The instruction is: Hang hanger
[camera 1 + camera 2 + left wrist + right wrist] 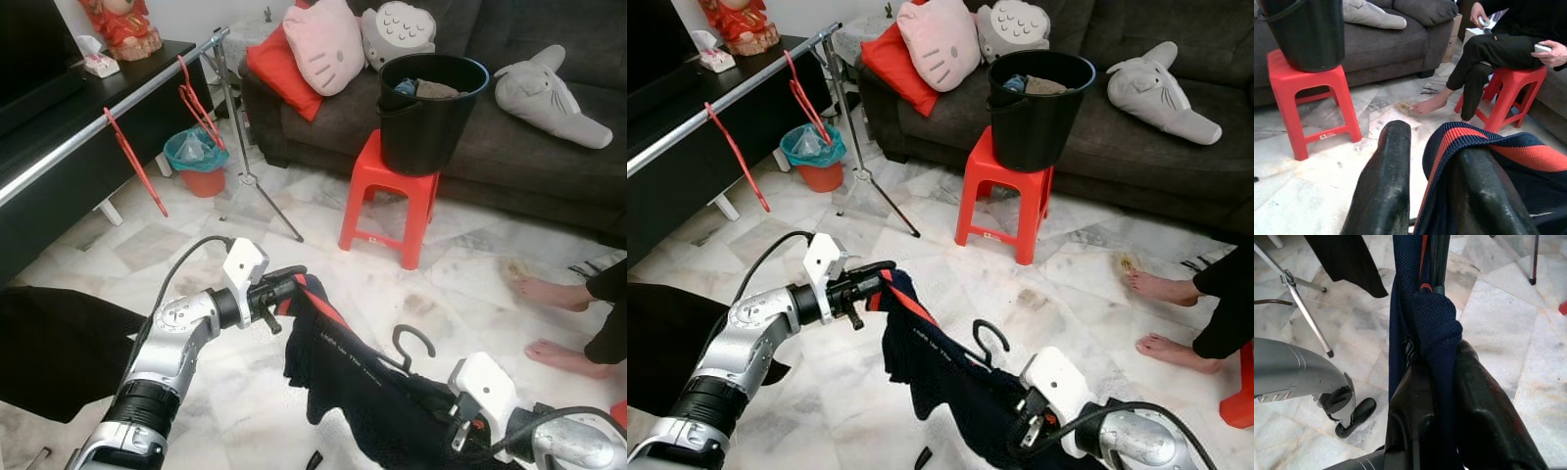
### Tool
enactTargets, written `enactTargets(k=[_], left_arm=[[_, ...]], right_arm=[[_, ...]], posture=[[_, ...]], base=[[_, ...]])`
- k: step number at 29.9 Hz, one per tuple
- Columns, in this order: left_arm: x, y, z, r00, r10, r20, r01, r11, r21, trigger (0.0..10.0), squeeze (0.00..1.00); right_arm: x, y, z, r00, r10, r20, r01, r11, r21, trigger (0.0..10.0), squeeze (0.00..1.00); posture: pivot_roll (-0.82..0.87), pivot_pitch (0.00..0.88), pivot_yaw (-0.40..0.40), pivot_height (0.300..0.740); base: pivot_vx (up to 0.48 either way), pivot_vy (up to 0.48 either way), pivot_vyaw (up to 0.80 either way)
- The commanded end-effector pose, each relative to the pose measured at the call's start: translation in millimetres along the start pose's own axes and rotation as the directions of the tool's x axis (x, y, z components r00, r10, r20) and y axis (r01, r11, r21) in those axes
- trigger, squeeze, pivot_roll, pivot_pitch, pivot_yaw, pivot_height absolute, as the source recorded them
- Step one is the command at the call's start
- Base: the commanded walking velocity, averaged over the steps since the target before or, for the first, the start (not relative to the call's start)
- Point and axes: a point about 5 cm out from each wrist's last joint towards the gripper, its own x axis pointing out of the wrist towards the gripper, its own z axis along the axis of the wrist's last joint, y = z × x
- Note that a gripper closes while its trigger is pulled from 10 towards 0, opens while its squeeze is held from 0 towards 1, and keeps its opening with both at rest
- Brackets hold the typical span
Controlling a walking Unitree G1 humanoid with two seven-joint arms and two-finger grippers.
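Marble floor, living room: sofa (549, 127), red stool (390, 186) bearing a bucket (429, 103), rail (98, 113) at left with two red hangers. Left gripper (284, 291) is open, one finger inside the shirt's (343, 382) striped collar; right gripper (1435, 396) is clamped on bunched navy fabric. Black hanger (411, 343) sits partly inside the shirt, hook up, held low between both arms, well apart from the rail. Dressing is still under way; carrying and hooking remain.

The bucket (432, 110) stood on the stool (391, 193), in front of the sofa (509, 137). Left of the stool stood the rail (108, 110) with two hangers (201, 103) on it, and the bin (199, 162) was behind it. A person's feet (554, 323) were at the right.
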Motion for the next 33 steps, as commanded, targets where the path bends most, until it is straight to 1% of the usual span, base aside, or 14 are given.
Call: enactTargets(k=[1, 5, 8, 9, 10, 11, 12, 16, 23, 24, 26, 28, 31, 33], left_arm=[[-4.9, 2.3, -1, 1.000, 0.010, -0.020, -0.010, 0.999, 0.034, 10.0, 1.00], [-7.0, -1.4, -14, 0.995, 0.003, -0.103, 0.006, 0.995, 0.095, 10.0, 1.00], [-9.3, -3.2, -22, 0.987, -0.003, -0.159, 0.026, 0.989, 0.146, 10.0, 1.00], [-10.7, -3.1, -26, 0.983, 0.008, -0.181, 0.021, 0.987, 0.158, 10.0, 1.00], [-11.8, -2.6, -28, 0.982, 0.018, -0.189, 0.013, 0.987, 0.160, 10.0, 0.00], [-13.1, -1.8, -31, 0.980, 0.032, -0.197, 0.000, 0.987, 0.160, 10.0, 0.00], [-13.8, -1.0, -32, 0.980, 0.041, -0.194, -0.010, 0.988, 0.156, 10.0, 0.00], [-15.5, 3.4, -33, 0.980, 0.077, -0.185, -0.047, 0.986, 0.161, 10.0, 0.00], [-16.6, 6.2, -34, 0.978, 0.097, -0.183, -0.065, 0.983, 0.174, 10.0, 0.00], [-16.9, 7.5, -35, 0.977, 0.109, -0.182, -0.076, 0.981, 0.180, 10.0, 0.00], [-16.9, 8.0, -35, 0.977, 0.115, -0.181, -0.081, 0.980, 0.183, 10.0, 0.00], [-16.4, 8.3, -35, 0.977, 0.115, -0.181, -0.082, 0.980, 0.180, 10.0, 0.00], [-16.3, 9.0, -36, 0.976, 0.118, -0.181, -0.085, 0.980, 0.182, 10.0, 0.00], [-16.4, 9.1, -38, 0.976, 0.119, -0.184, -0.085, 0.980, 0.183, 10.0, 0.00]], right_arm=[[-2.9, 4.3, 8, 0.999, 0.027, 0.023, -0.026, 0.999, -0.018, 10.0, 0.06], [-8.0, 2.8, 19, 0.999, 0.011, 0.033, -0.009, 0.998, -0.059, 10.0, 0.05], [-9.1, -2.7, 22, 0.998, -0.044, 0.035, 0.046, 0.996, -0.077, 10.0, 0.04], [-9.5, -7.7, 22, 0.995, -0.092, 0.034, 0.095, 0.992, -0.079, 10.0, 0.04], [-9.9, -10.3, 23, 0.992, -0.118, 0.036, 0.120, 0.990, -0.076, 10.0, 0.04], [-10.4, -12.3, 23, 0.989, -0.140, 0.038, 0.142, 0.987, -0.069, 10.0, 0.04], [-10.4, -11.3, 23, 0.990, -0.132, 0.040, 0.134, 0.989, -0.062, 10.0, 0.04], [-10.2, 3.0, 21, 0.999, -0.046, 0.024, 0.047, 0.997, -0.058, 10.0, 0.04], [-13.9, 9.7, 25, 0.999, -0.027, 0.038, 0.028, 0.999, -0.038, 10.0, 0.04], [-15.5, 15.1, 27, 0.999, 0.004, 0.048, -0.003, 1.000, -0.022, 10.0, 0.04], [-16.1, 17.0, 28, 0.999, 0.014, 0.050, -0.013, 1.000, -0.016, 10.0, 0.04], [-19.0, 27.0, 28, 0.998, 0.062, 0.034, -0.061, 0.998, -0.022, 10.0, 0.03], [-21.4, 30.5, 28, 0.997, 0.064, 0.030, -0.064, 0.998, -0.018, 10.0, 0.03], [-23.7, 29.8, 26, 0.999, 0.042, 0.011, -0.041, 0.999, -0.016, 10.0, 0.03]], posture=[[-0.07, 0.076, 0.082, 0.740], [-0.07, 0.077, 0.083, 0.740], [-0.07, 0.076, 0.082, 0.740], [-0.08, 0.077, 0.083, 0.740], [-0.08, 0.077, 0.083, 0.740], [-0.08, 0.078, 0.083, 0.740], [-0.08, 0.078, 0.083, 0.740], [-0.07, 0.079, 0.081, 0.740], [-0.08, 0.078, 0.082, 0.740], [-0.08, 0.079, 0.082, 0.740], [-0.08, 0.079, 0.082, 0.740], [-0.08, 0.080, 0.079, 0.740], [-0.08, 0.079, 0.080, 0.740], [-0.09, 0.080, 0.083, 0.740]], base=[[0.000, 0.000, 0.00], [0.000, 0.000, 0.00], [0.000, 0.000, 0.00], [0.000, 0.000, 0.00], [0.000, 0.000, 0.00], [0.000, 0.000, 0.00], [0.000, 0.000, 0.00], [0.000, 0.000, 0.00], [0.000, 0.000, 0.00], [0.000, 0.000, 0.00], [0.000, 0.000, 0.00], [0.000, 0.000, 0.00], [0.000, 0.000, 0.00], [0.000, 0.000, 0.00]])
